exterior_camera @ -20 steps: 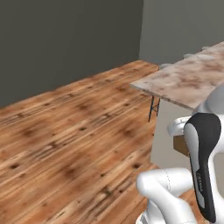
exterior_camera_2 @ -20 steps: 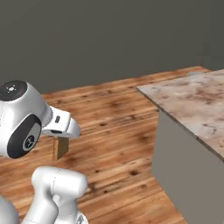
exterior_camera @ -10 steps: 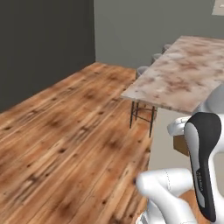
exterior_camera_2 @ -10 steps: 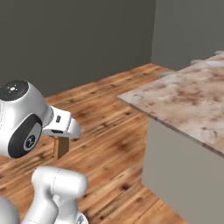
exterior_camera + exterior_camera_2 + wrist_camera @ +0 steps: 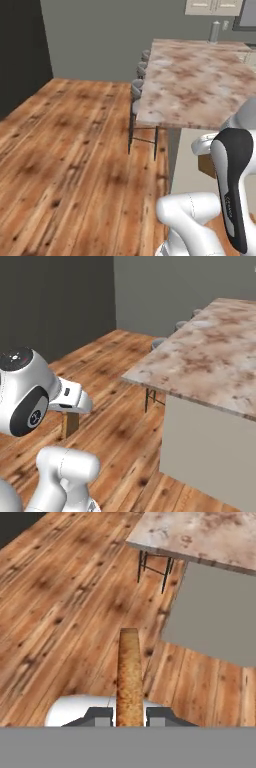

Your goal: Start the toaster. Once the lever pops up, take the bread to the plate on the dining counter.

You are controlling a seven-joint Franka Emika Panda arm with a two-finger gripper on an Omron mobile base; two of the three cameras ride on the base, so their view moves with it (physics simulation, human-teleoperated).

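over the plank floor (image 5: 60, 602), in the hand view, the claw (image 5: 129, 714) is clamped on the bread (image 5: 129, 677), a thin slice seen edge-on with a rough, tan-brown crust running up from between the two dark tips. the slice stands upright in that view, pinched on both flat faces. in the right base view the same slice (image 5: 70, 424) hangs as a small brown slab under the white wrist, above the floor. in the left base view a corner of it (image 5: 206, 165) shows beside the arm's dark forearm cover.

the floor is warm brown wood, long boards with dark knots and streaky grain.

ahead and to the right stands the table (image 5: 192, 90), a long, wide slab of beige-pink marble with brown veining and a thin square edge. under its near end a flat plain panel (image 5: 207, 453) drops to the floor, and thin dark metal legs (image 5: 142, 140) show beside it. grey cushioned stools (image 5: 137, 90) line the table's left side in the left base view, tucked close against its edge. the walls behind are flat, dull grey-green.
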